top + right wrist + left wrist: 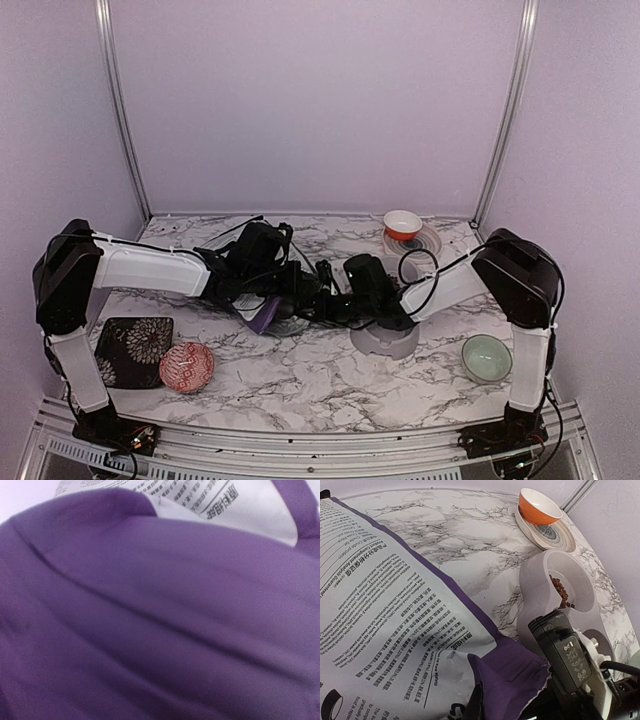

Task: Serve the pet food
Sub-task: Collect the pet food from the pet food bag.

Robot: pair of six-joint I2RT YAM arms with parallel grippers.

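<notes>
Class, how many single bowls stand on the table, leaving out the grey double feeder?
3. Orange bowl on a striped plate, back right; pale green bowl, front right; red patterned bowl, front left, beside a dark square plate. The arms may hide more.

walls (320, 100): pale lilac | corner posts (121, 110): aluminium | table (300, 372): white-grey marble | light: even

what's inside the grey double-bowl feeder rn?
In the left wrist view, the feeder has a small heap of brown kibble against one wall of its upper bowl. The other bowl is mostly covered by the right arm, so its contents can't be told.
</notes>
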